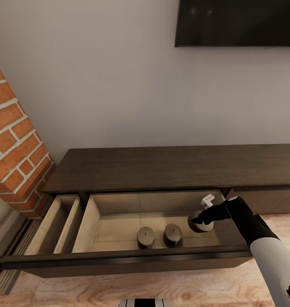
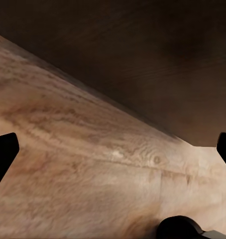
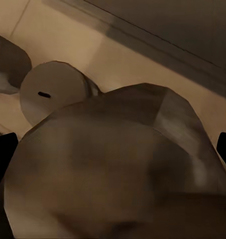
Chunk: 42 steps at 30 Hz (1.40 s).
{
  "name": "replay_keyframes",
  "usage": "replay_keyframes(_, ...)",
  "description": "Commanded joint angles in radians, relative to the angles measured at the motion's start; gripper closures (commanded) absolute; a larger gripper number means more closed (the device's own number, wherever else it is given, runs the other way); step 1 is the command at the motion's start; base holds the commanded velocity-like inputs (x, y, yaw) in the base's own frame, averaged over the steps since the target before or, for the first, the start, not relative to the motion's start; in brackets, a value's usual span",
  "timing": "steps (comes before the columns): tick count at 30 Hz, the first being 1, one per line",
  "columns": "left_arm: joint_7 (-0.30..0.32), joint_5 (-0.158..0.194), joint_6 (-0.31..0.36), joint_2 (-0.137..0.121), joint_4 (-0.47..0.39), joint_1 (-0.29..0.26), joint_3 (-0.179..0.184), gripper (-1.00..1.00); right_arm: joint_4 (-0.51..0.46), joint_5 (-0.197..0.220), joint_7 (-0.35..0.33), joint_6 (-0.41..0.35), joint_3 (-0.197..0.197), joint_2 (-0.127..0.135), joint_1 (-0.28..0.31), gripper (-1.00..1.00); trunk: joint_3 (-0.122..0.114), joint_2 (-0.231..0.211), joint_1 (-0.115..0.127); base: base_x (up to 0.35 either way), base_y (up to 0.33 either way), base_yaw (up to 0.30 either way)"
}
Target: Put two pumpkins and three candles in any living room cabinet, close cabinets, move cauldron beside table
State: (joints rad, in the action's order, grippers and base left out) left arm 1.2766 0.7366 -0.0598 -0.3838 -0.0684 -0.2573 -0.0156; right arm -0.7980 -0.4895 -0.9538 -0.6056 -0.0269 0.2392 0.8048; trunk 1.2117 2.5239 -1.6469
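The long dark cabinet [image 1: 170, 168] has its wide drawer [image 1: 119, 221] pulled out, showing a pale inside. Two grey candles [image 1: 145, 237] [image 1: 172, 235] stand upright on the drawer floor. A third candle [image 1: 199, 222] [image 3: 118, 164] sits further right in the drawer, between the fingers of my right gripper [image 1: 201, 219] [image 3: 115, 154]. Those fingers are spread wide on either side of it, and I cannot tell whether they touch it. One standing candle [image 3: 51, 97] shows just beyond. My left gripper [image 2: 113, 154] hangs open over the wood floor by the cabinet front. The pumpkins, cauldron and table are out of view.
A red brick fireplace [image 1: 12, 145] stands at the left, close to the cabinet's end. A narrow compartment of the same open drawer [image 1: 59, 221] is at the left. A dark TV [image 1: 236, 21] hangs on the wall above. Wood floor [image 1: 98, 294] lies in front.
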Motion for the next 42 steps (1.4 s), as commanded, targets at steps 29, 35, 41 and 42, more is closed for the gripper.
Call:
replay_keyframes(29, -0.003, -0.002, -0.006, 0.000, 0.000, 0.000, -0.001, -1.00, 0.199, -0.005, 0.067, 0.123, -0.006, -0.041, 0.001, 1.00, 0.001, 0.000, 0.000, 0.046, -0.028, 0.000)
replay_keyframes(35, -0.002, -0.002, -0.006, 0.000, 0.000, 0.000, -0.001, -1.00, 0.215, -0.008, 0.071, 0.135, -0.004, -0.055, 0.001, 1.00, 0.001, 0.000, 0.000, 0.000, 0.000, 0.000)
replay_keyframes(41, -0.002, -0.002, -0.006, 0.000, 0.000, 0.000, -0.001, -1.00, 0.246, -0.007, 0.075, 0.140, -0.006, -0.060, 0.001, 1.00, 0.001, 0.000, 0.000, 0.000, 0.000, 0.000)
replay_keyframes(42, -0.002, -0.002, -0.006, 0.000, 0.000, 0.000, -0.001, -1.00, 0.250, -0.007, 0.080, 0.142, -0.006, -0.061, 0.001, 1.00, 0.001, 0.000, 0.000, 0.000, 0.000, 0.000)
